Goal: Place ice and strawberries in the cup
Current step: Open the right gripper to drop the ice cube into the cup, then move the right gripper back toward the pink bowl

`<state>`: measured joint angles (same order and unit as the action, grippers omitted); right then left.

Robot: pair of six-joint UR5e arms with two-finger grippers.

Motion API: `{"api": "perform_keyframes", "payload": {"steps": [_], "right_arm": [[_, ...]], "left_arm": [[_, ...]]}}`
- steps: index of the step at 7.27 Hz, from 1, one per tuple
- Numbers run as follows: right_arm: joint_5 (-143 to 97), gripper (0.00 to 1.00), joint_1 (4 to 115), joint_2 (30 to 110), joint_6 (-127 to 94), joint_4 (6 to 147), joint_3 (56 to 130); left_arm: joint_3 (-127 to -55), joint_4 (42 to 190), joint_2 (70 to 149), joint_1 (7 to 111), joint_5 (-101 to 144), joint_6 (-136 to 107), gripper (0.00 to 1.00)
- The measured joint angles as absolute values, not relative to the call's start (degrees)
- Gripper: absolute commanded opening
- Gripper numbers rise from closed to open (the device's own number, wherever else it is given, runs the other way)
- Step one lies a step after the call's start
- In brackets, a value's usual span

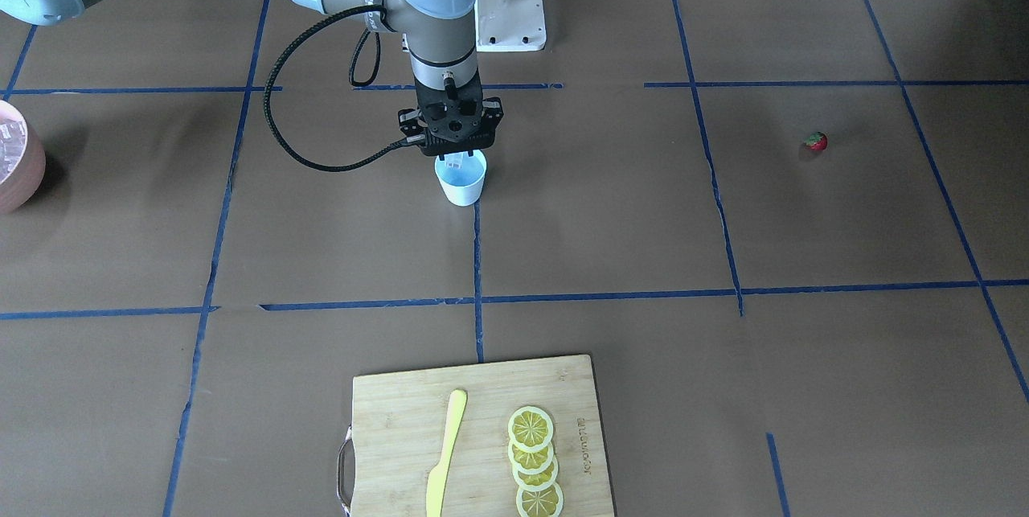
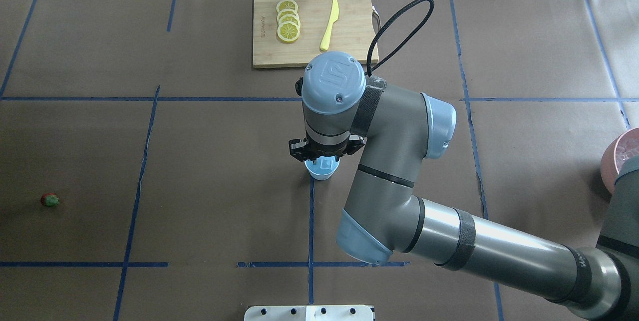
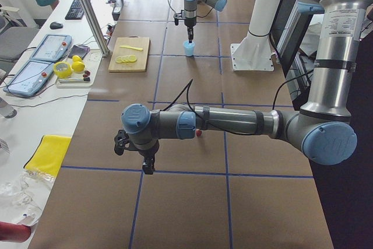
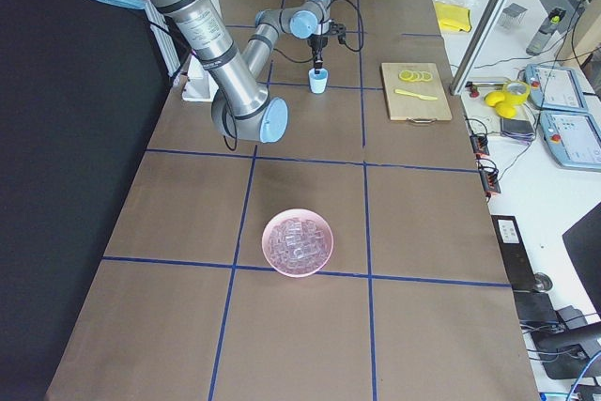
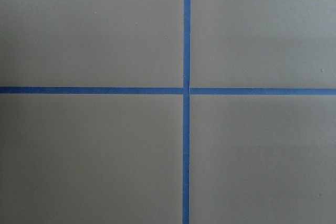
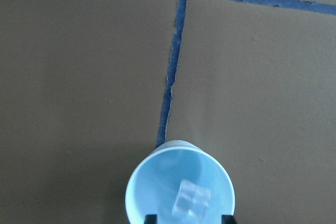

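Right wrist-mounted: glassy ice cube [image 6: 191,201] in smooth tapered cup [image 6: 157,182].
Right gripper [image 6: 188,219]: jaws partly open, empty.
Left gripper [image 3: 149,167]: empty, how far the jaws are open cannot be told.

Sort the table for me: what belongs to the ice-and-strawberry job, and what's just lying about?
Job:
- cup
- ice cube inside the cup
- ice in the bowl
- strawberry, alone on the table
- right gripper, over the cup

Lying about:
- board
- lemon slices on the board
- knife on the board
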<state>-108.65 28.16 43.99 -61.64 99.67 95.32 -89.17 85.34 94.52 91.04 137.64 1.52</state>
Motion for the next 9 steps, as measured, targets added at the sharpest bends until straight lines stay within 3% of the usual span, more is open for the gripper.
{"api": "perform_keyframes", "payload": {"steps": [4, 7, 9], "right_arm": [[-109.2, 0.99, 30.9, 45.2, -61.1, 103.1, 99.7], [-114.2, 0.99, 40.1, 58.1, -52.5, 107.3, 115.0], [-116.7, 0.99, 44.9, 66.6, -44.8, 107.0, 120.4]], "left_arm": [[-89.2, 85.3, 95.0, 91.0, 137.6, 1.3, 1.0], [-89.9, 85.3, 95.1, 91.0, 137.7, 0.8, 1.0], [-91.3, 85.3, 94.9, 91.0, 137.7, -0.6, 1.0]]}}
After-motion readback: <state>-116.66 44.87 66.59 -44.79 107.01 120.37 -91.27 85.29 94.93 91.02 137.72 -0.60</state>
